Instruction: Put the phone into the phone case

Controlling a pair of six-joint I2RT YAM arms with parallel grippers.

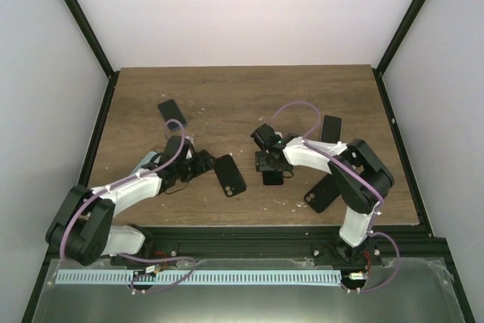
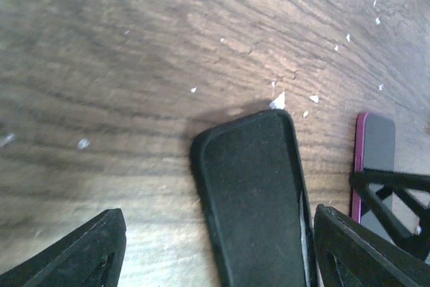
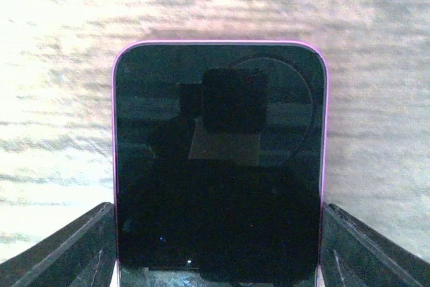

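Note:
The phone [image 3: 218,132] has a dark screen and a pink rim and lies face up on the wooden table. My right gripper [image 3: 216,206] is shut on it, one finger against each long edge. From above, the phone [image 1: 273,179] sticks out just below the right gripper [image 1: 271,166]. The black phone case [image 2: 252,193] lies flat left of it, and also shows from above [image 1: 229,175]. My left gripper [image 2: 218,213] is open and straddles the case's near end. Its right finger [image 2: 349,240] is close against the case's edge and its left finger is well clear. The left gripper [image 1: 206,164] sits at the case's left.
Three more dark flat phones or cases lie on the table: one at the back left [image 1: 172,112], one at the back right [image 1: 330,128], one at the front right [image 1: 318,195] beside the right arm. White crumbs [image 2: 277,102] dot the wood. Black frame posts border the table.

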